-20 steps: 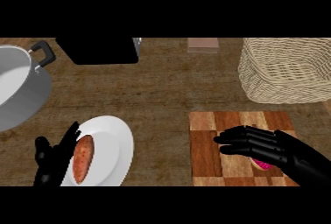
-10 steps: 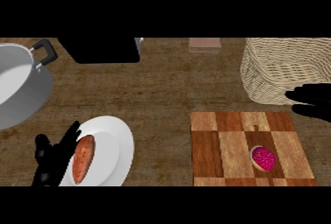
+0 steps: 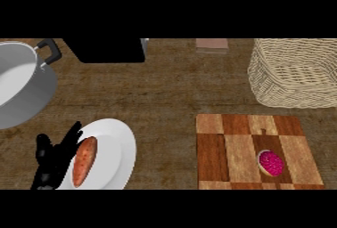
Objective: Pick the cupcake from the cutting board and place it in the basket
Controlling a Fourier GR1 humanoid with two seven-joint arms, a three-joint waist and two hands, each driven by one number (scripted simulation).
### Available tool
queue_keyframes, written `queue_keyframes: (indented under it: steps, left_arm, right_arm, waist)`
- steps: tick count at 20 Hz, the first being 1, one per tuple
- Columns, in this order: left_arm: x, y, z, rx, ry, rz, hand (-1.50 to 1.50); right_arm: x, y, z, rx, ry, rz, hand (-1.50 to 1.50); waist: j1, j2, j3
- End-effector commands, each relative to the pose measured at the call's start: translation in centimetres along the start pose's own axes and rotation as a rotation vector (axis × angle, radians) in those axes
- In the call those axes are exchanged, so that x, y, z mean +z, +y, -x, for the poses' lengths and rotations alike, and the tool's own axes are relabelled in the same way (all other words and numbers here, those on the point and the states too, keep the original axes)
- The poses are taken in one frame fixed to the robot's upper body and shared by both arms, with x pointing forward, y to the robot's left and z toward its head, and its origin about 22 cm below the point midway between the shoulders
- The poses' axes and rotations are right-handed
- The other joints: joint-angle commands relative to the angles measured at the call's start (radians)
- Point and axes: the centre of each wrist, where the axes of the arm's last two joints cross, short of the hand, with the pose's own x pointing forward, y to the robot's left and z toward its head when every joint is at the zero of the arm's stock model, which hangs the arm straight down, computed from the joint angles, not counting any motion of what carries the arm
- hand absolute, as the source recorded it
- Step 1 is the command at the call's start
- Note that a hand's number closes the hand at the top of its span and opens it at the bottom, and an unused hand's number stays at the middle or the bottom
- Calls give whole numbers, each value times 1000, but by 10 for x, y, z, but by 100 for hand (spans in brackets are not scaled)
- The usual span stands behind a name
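Though round, cupcake (image 3: 271, 162) on checkered board (image 3: 217, 151)

A dark brown wooden counter (image 3: 164, 95) fills the view, evenly lit, its grain running sideways

Looking evenly and softly lit, with no strong light source showing. Casting only faint, diffuse shadows on the brown surface (image 3: 164, 98). Showing a pale sheen inside the pot (image 3: 20, 84) and on the white plate (image 3: 115, 149), without harsh glare. Appearing slightly soft throughout, wood grain smeared. Stretching the plate taller than wide.
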Motion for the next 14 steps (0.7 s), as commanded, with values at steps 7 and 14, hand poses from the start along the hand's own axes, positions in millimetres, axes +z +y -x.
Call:
queue_keyframes:
  steps: [7, 14]
  left_arm:
    - [23, 15, 16, -19, 81, -4, 0]
    - [-1, -8, 27, -20, 82, 12, 0]
  right_arm:
    - [2, 24, 14, -25, -10, -48, -150]
    - [-38, 75, 17, -66, -45, -30, -150]
  waist:
    - [1, 2, -3]
    - [6, 8, -4]
